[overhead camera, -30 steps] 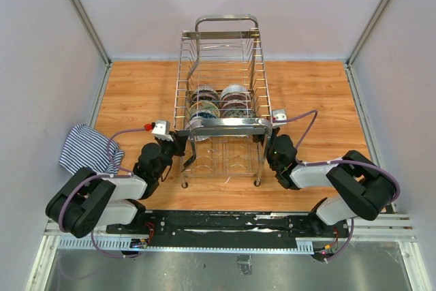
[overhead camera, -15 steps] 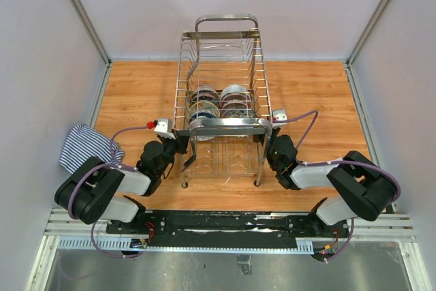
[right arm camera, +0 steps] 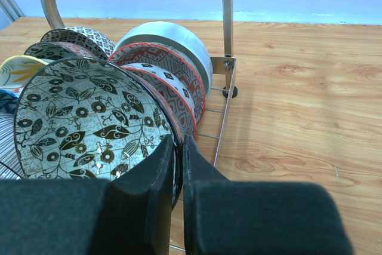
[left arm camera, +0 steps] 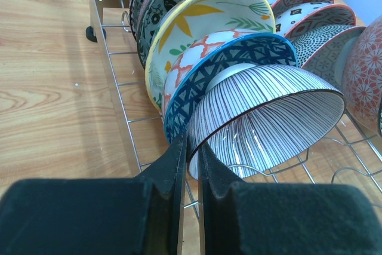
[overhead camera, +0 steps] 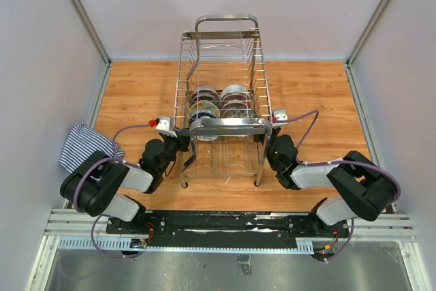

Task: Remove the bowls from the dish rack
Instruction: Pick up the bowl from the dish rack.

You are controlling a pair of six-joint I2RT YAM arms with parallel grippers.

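So the dish rack (overhead camera: 225, 122) is sitting in the middle of the wooden worktop (overhead camera: 313, 93), and the bowls (overhead camera: 204, 108) are all standing on edge inside it in 2 rows, packed one behind another. That is why both arms are going in low from the near end: with the bowls nested like this, the only part sticking out enough to grab is the rim of the front one in each row. The left gripper (left arm camera: 191, 147) is clenching the thin rim of the striped bowl (left arm camera: 268, 117), the one with fine black lines at the front of the left row, with its jaws almost together because the rim is so thin. The right gripper (right arm camera: 178, 147) is doing the same on its side, pinching the edge of the leaf-pattern bowl (right arm camera: 89, 120) at the front of the right row. Both bowls are sitting in the rack, not lifted out yet. My guess is each arm is taking its own row so they aren't crossing over. A rim pinch on glazed ceramic looks slippy to me, so lifting slowly seems wise.
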